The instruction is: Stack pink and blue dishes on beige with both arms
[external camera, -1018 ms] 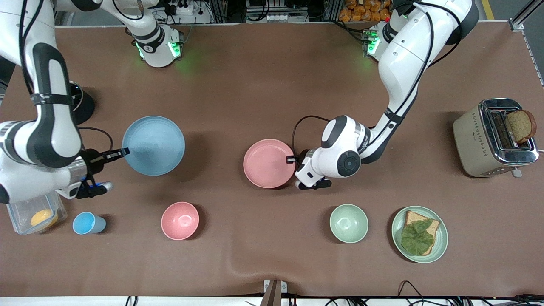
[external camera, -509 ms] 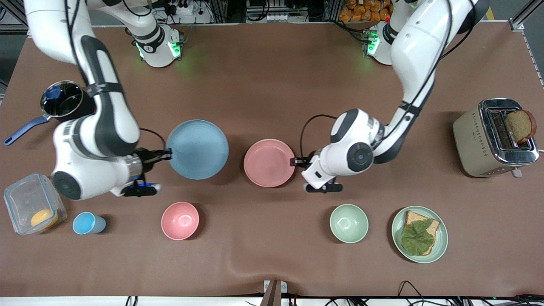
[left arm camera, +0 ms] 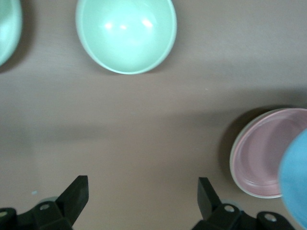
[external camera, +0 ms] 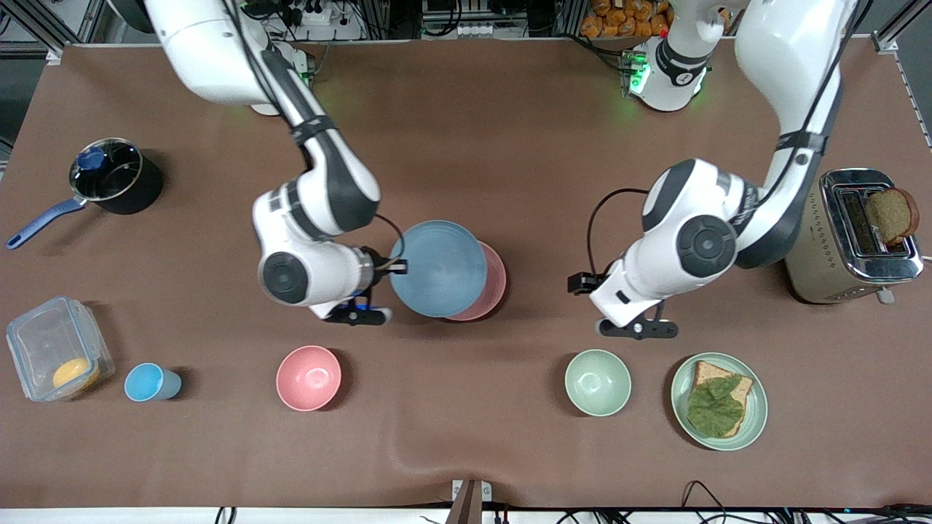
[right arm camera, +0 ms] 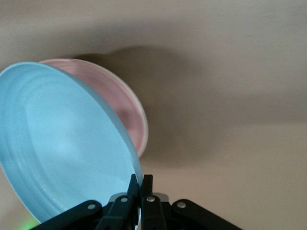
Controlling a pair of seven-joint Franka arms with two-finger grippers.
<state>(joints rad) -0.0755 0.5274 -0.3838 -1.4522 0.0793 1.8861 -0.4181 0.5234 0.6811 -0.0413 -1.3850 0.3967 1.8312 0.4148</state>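
The right hand (external camera: 397,266) was clamped tight on the rim of the blue plate (external camera: 437,268), carrying it in the air over the pink plate (external camera: 489,291), which sat on the counter (external camera: 466,145) and peeked out from under the blue one on the side toward the left arm. In the right wrist view the two fingers (right arm camera: 145,189) pinched together on the blue rim, the plate tilted, and the pink plate showed just past its edge. A pale rim ran around the pink plate in the left wrist view, though I could not tell whether that was a beige plate beneath it.

The left hand (external camera: 582,282) hung over bare counter, well apart from the plates, its fingers (left arm camera: 76,194) spread wide with nothing between them. Below that hand, nearer the front camera, stood the green bowl (external camera: 598,382), and beside the bowl, toward the left arm's end, the green plate (external camera: 757,415) with bread and a leaf on it.

Nearer the front camera than the right hand sat the pink bowl (external camera: 309,378); the blue cup (external camera: 149,383) stood farther toward the right arm's end.
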